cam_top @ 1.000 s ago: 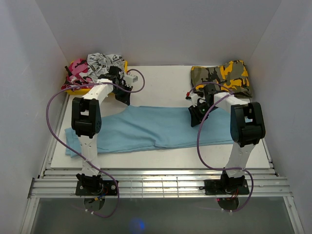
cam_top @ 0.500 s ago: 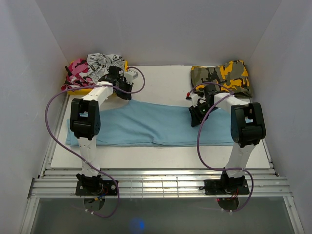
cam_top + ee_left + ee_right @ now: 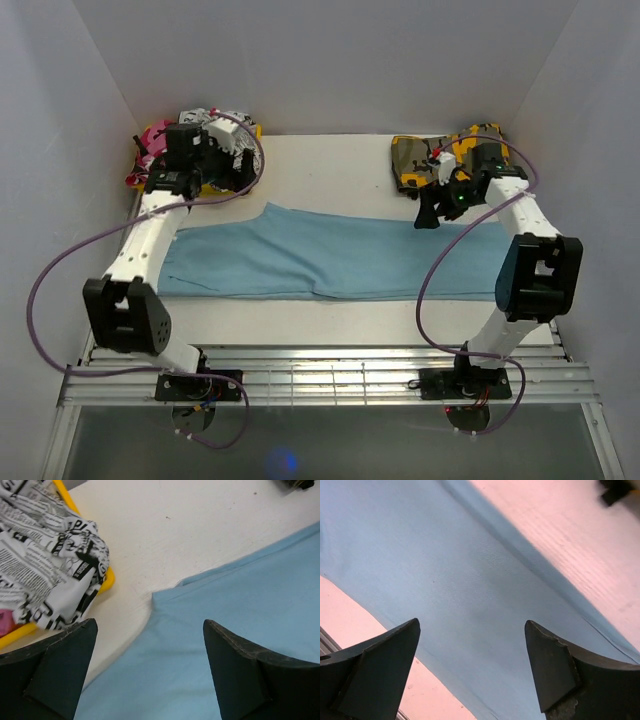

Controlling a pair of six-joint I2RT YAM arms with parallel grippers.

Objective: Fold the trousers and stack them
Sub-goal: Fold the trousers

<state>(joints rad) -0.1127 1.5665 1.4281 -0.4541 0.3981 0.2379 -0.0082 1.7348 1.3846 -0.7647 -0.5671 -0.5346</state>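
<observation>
Trousers [image 3: 330, 262]: flat on the table [image 3: 330, 170], one light-blue band, long axis left-to-right across nearly the full width. The right wrist view shows layered edges along the far side, so the legs are probably already doubled lengthwise (judgement).

Key relation: both claws hang over the band's far edge, and the cloth spreads from them toward the arm bases.
- Left claw [image 3: 238, 172]: over the stepped corner in the far edge, near the left end. Wrist view shows the left claw [image 3: 149, 625] spread wide with nothing between the fingers. The printed cloth [image 3: 45, 555] in the yellow bin [image 3: 107, 577] lies just beside it.
- Right claw [image 3: 427, 211]: over the far edge in the right third, near the camouflage garment [image 3: 455, 155]. It is also released [image 3: 471, 624], with bare cloth below.

Each arm is nearer its own end, so a crosswise fold would suit either.

Pose: left arm has its elbow low at the near-left, forearm reaching far, wrist turned rightward. Right arm has its elbow out right, forearm reaching far, wrist tipped inward.
</observation>
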